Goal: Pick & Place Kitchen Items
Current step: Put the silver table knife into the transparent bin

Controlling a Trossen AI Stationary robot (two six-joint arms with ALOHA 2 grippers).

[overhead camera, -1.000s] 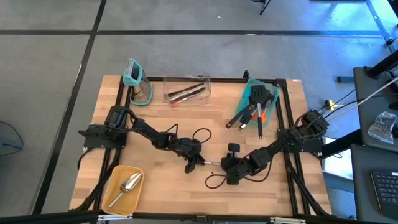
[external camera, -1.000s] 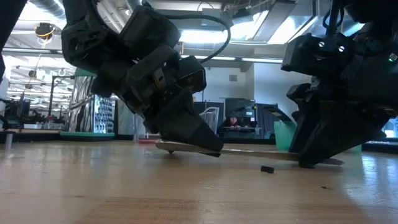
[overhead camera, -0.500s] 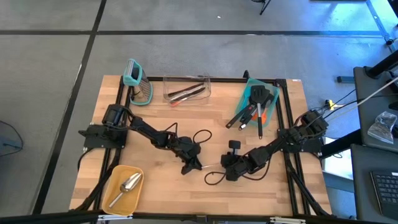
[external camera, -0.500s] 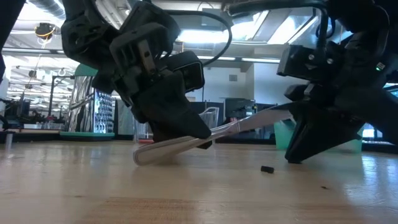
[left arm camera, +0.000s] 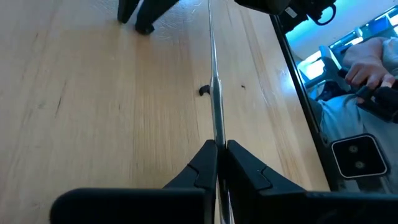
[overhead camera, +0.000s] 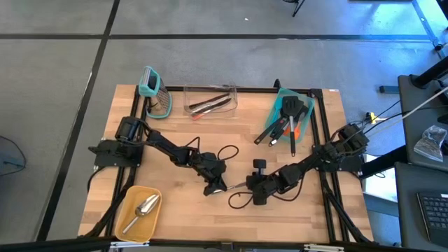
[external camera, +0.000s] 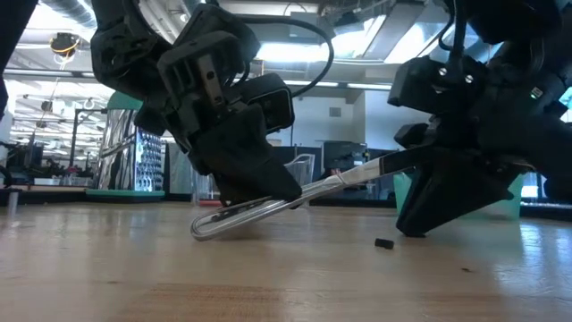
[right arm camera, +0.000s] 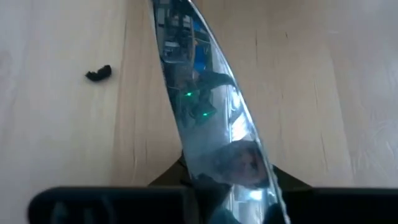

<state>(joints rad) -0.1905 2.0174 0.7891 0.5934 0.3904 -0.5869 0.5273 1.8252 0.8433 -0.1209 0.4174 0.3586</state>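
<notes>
Near the middle of the wooden table [overhead camera: 175, 126], toward its front edge, both arms meet over one thin metal utensil [external camera: 268, 204]. Left gripper [overhead camera: 218, 186] has its fingers pressed together on one end of the utensil; in the left wrist view the two dark fingers [left arm camera: 205, 163] pinch the slim silver shaft, which runs straight away from them. Right gripper [overhead camera: 250, 186] is slightly open at the opposite end; its wrist view shows the polished metal blade [right arm camera: 211, 124] filling the frame over its fingers. From the low view the utensil slopes: the end at the left gripper sits at or just above the tabletop, though contact cannot be confirmed, while the end at the right gripper is raised. A small black fragment [external camera: 383, 242] lies on the wood near the right gripper.

Other items noted: a silver scoop [overhead camera: 143, 208] lying in a yellow tray [overhead camera: 127, 203] at the front left corner; dark-handled pieces in a clear container [overhead camera: 210, 99] at the back; black turners [overhead camera: 288, 112] with an orange item in a teal bin [overhead camera: 308, 105] at the back right; a teal-handled grater-like tool [overhead camera: 155, 92] standing at the back left.
</notes>
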